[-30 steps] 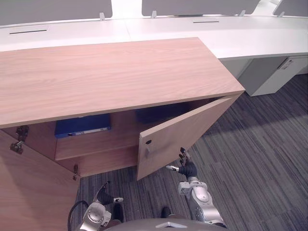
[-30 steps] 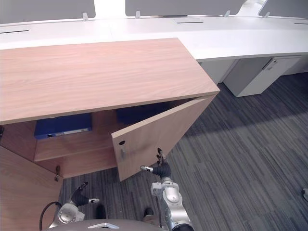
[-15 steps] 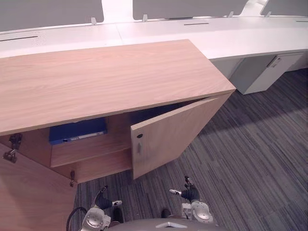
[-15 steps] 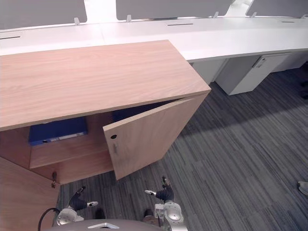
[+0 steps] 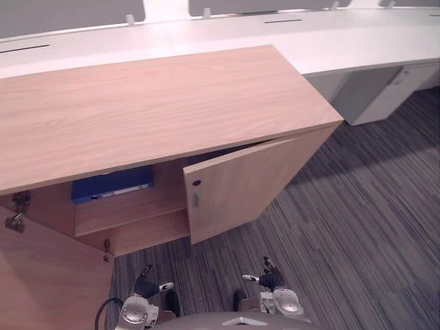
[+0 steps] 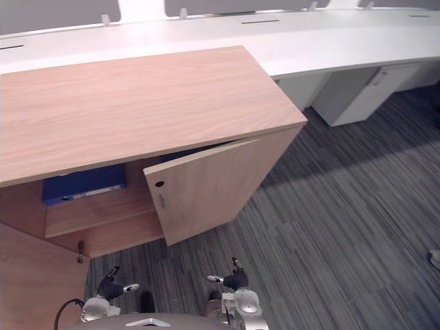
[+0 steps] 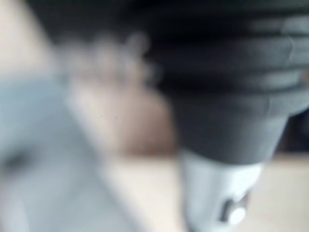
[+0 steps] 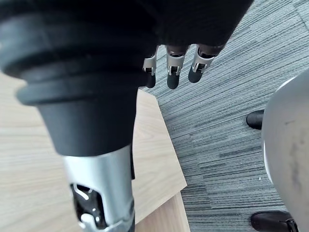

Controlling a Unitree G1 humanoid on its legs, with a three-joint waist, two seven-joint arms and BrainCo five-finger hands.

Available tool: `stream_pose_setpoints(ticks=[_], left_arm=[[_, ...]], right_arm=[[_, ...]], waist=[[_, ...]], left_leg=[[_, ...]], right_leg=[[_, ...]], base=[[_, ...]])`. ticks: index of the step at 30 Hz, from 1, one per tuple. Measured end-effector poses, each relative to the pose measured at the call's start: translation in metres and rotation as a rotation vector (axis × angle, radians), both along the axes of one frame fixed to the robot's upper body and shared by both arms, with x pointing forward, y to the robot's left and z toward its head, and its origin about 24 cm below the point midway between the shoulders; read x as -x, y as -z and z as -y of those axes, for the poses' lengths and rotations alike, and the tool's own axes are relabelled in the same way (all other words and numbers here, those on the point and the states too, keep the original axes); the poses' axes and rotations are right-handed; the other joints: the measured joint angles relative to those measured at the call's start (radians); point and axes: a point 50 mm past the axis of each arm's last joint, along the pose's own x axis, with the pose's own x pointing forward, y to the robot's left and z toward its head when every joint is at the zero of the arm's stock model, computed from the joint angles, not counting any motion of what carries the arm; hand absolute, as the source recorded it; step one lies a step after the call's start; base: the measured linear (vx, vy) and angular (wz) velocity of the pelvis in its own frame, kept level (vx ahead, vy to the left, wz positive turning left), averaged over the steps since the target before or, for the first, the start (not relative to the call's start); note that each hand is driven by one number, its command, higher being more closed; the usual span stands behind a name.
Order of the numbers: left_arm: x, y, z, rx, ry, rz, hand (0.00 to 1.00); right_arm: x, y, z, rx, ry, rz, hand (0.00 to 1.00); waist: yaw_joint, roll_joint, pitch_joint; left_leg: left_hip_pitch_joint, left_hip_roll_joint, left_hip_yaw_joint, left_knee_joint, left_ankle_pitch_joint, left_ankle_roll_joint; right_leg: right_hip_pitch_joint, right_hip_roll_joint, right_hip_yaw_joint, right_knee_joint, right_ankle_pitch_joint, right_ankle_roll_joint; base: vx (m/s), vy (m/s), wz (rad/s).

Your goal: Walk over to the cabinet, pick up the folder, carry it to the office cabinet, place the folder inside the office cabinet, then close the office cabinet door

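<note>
the half-open office cabinet door [image 5: 240, 185] stands just far of the right hand [image 5: 269, 278], whose fingers hang loosely spread and empty. it is nearer than the left hand [image 5: 146, 283], whose fingers are also spread and empty.

FLOOR: dark grey striped carpet [image 5: 357, 227] | FURNITURE: long white desk [image 5: 357, 48] across the far side, with narrow dark slots [image 5: 24, 48] in its top | SCREENS: grey panels [image 5: 65, 14] on white brackets [image 5: 130, 19] along the desk's far edge | UNDER DESK: pale grey pedestal unit [image 5: 375, 100] toward the right end | LIGHT: even, soft shadows on carpet
</note>
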Motion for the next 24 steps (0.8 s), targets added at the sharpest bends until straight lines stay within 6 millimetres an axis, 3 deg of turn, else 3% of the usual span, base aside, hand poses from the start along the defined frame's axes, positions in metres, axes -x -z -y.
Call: stream_pose_setpoints(ticks=[2, 4, 11, 13, 14, 15, 17, 18, 20, 22, 24], left_arm=[[-0.001, 0.000, -0.001, 0.001, -0.009, 0.003, 0.00], [-0.003, -0.001, 0.000, 0.013, -0.034, 0.011, 0.00], [-0.010, -0.002, 0.003, 0.044, -0.083, 0.032, 0.00], [-0.014, -0.003, 0.003, 0.060, -0.123, 0.047, 0.00], [-0.011, -0.002, 0.001, 0.065, -0.157, 0.044, 0.00], [-0.018, -0.005, 0.001, 0.073, -0.172, 0.066, 0.00], [-0.017, -0.005, 0.001, 0.081, -0.199, 0.072, 0.00], [-0.015, -0.004, -0.001, 0.079, -0.216, 0.067, 0.00], [-0.009, -0.004, -0.008, 0.062, -0.227, 0.055, 0.00], [-0.002, -0.003, -0.015, 0.044, -0.237, 0.039, 0.00], [0.001, -0.002, -0.016, 0.042, -0.247, 0.031, 0.00]], right_arm=[[0.003, 0.002, 0.001, 0.001, 0.007, -0.011, 0.00], [0.006, 0.005, 0.002, 0.003, 0.006, -0.036, 0.00], [0.002, 0.005, 0.007, 0.014, 0.023, -0.046, 0.00], [-0.002, 0.004, 0.008, 0.013, 0.032, -0.039, 0.00], [-0.004, 0.003, 0.008, 0.012, 0.041, -0.034, 0.00], [-0.003, 0.004, 0.010, 0.006, 0.068, -0.040, 0.00], [-0.001, 0.004, 0.018, 0.026, 0.108, -0.044, 0.00], [0.003, 0.005, 0.023, 0.033, 0.126, -0.053, 0.00], [0.008, 0.007, 0.016, 0.015, 0.131, -0.067, 0.00], [0.007, 0.008, 0.010, -0.004, 0.136, -0.067, 0.00], [0.009, 0.009, 0.008, -0.011, 0.137, -0.073, 0.00]], waist=[[0.006, -0.001, 0.000], [0.025, 0.001, 0.001], [0.042, 0.007, 0.027], [0.054, 0.012, 0.037], [0.052, -0.004, 0.035], [0.043, -0.021, 0.042], [0.031, -0.007, 0.045], [0.028, 0.005, 0.041], [0.040, -0.021, 0.042], [0.030, -0.025, 0.042], [0.033, -0.018, 0.045]], left_leg=[[-0.015, -0.005, -0.055, 0.000, 0.011, -0.004], [-0.031, 0.002, -0.105, 0.000, 0.031, -0.003], [-0.057, 0.015, -0.245, 0.000, 0.077, -0.033], [-0.068, 0.031, -0.186, 0.000, 0.042, -0.026], [-0.075, 0.036, -0.114, 0.010, -0.010, -0.024], [-0.118, 0.033, -0.012, 0.132, -0.049, -0.007], [-0.143, 0.042, 0.089, 0.292, -0.076, 0.001], [-0.119, 0.034, 0.100, 0.252, -0.087, 0.020], [-0.054, -0.003, 0.087, 0.122, -0.019, 0.029], [0.007, -0.028, 0.046, -0.001, 0.045, 0.032], [0.022, -0.039, 0.010, -0.004, 0.051, 0.037]], right_leg=[[0.007, 0.001, -0.017, 0.015, -0.033, -0.011], [0.026, 0.014, -0.051, 0.004, -0.038, -0.015], [0.094, 0.057, -0.122, -0.019, -0.051, -0.053], [0.100, 0.053, -0.146, -0.021, -0.050, -0.051], [0.099, 0.029, -0.186, -0.030, -0.048, -0.050], [0.094, -0.005, -0.220, -0.022, -0.046, -0.047], [0.107, -0.013, -0.245, 0.004, -0.060, -0.028], [0.113, -0.013, -0.258, 0.015, -0.068, -0.025], [0.124, -0.029, -0.261, 0.006, -0.067, -0.028], [0.148, -0.030, -0.266, -0.010, -0.081, -0.039], [0.181, -0.029, -0.264, -0.016, -0.097, -0.047]], base=[[-0.01, -0.046, 0.74], [0.00, -0.072, 0.65], [-0.02, -0.057, 0.74], [-0.11, -0.013, 0.41], [-0.08, 0.032, 0.65], [-0.02, 0.039, 0.75], [0.04, 0.060, 0.70], [0.03, 0.060, 0.59], [-0.01, 0.063, 0.28], [-0.04, 0.031, 0.49], [-0.07, 0.003, 0.61]])
